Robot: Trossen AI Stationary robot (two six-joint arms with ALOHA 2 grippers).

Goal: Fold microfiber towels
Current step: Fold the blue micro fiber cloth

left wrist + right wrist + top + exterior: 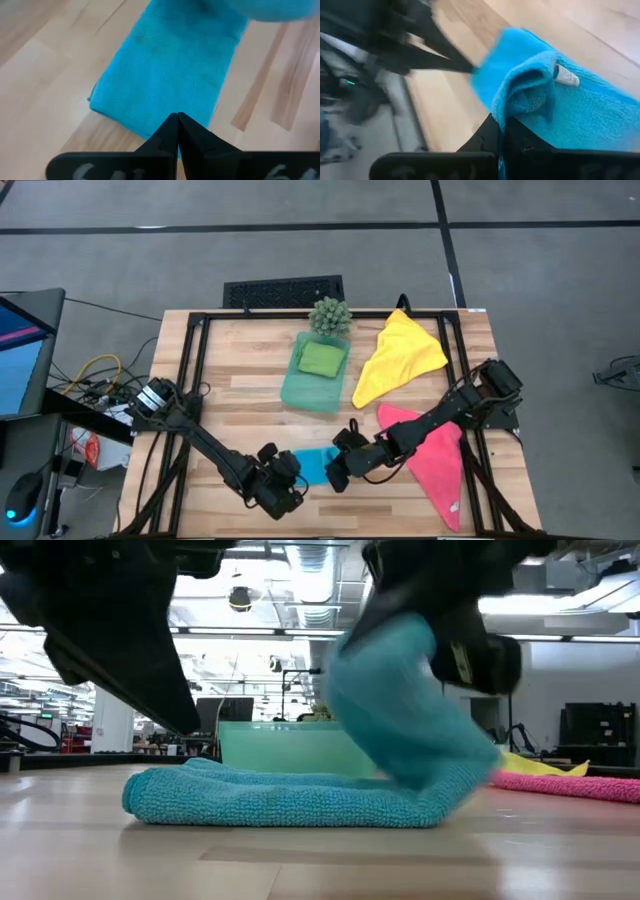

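A bright blue towel (pixel 316 465) lies as a folded strip near the table's front edge, between my two grippers. My right gripper (pixel 500 122) is shut on one end of it, which is raised and curls over the flat part (pixel 290 802). My left gripper (pixel 177 120), shut, points down at the strip's other end. The lime green towel (pixel 321 358) lies folded in the teal tray (pixel 300 395). The yellow towel (pixel 400 355) and the hot pink towel (pixel 438 462) lie spread on the table's right half. My right gripper pinches a bunched fold of the blue towel's end (pixel 527 92) between its two fingers, several layers, coming slanting down from the table's right. That end (pixel 400 690) is lifted and bends over; the rest of the strip lies on the table. My left gripper's shut fingertips (pixel 175 127) stand over the towel's left end (pixel 150 120); I cannot tell whether they touch it.
A small spiky green plant (pixel 330 315) stands at the tray's far end. The black frame rails (pixel 195 380) run along the table's sides. Bare wood (pixel 240 370) lies left of the tray.
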